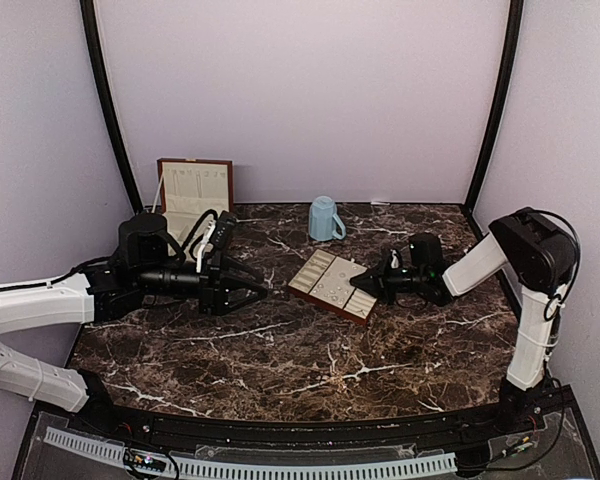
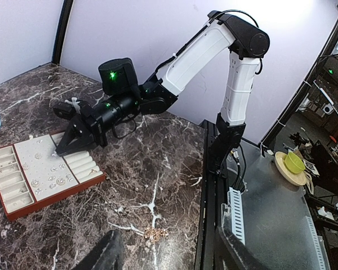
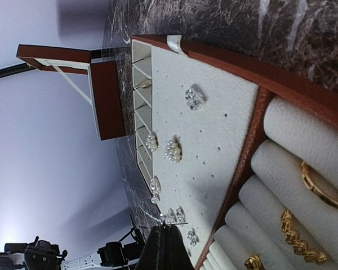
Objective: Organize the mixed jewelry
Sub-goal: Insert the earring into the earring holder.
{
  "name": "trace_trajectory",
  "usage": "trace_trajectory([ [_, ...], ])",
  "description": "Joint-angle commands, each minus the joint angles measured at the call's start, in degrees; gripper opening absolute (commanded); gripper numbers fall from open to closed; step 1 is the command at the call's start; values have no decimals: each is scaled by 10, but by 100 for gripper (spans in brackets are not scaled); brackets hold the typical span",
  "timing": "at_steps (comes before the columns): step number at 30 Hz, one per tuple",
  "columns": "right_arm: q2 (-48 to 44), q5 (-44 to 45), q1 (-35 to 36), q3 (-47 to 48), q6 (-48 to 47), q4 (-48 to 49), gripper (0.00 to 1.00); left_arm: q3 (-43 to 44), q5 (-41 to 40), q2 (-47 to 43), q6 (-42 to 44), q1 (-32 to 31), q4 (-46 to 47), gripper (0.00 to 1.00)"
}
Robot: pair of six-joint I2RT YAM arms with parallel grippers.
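Over the tray the closed right end effector likely seats mixed jewelry; left end effector gapes open

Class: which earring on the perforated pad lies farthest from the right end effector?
The earring at the front-left corner of the pad, by the compartments; the glittering crystal cluster sits nearer the right end effector.

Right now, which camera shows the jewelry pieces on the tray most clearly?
The right wrist view. It looks closely along the tray, so the jewelry pieces on its cream pad read as separate pearl and stone clusters. The left wrist view shows them only as small pale specks, and the top external view shows barely visible dots.
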Motion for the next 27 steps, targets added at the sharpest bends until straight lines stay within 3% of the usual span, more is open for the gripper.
trace_trajectory([
  [1,16,1,-4,22,-7,4,0,5,3,-18,-1,0,-1,58],
  [27,26,12,-13,11,-6,-1,0,5,2,-13,-2,0,0,57],
])
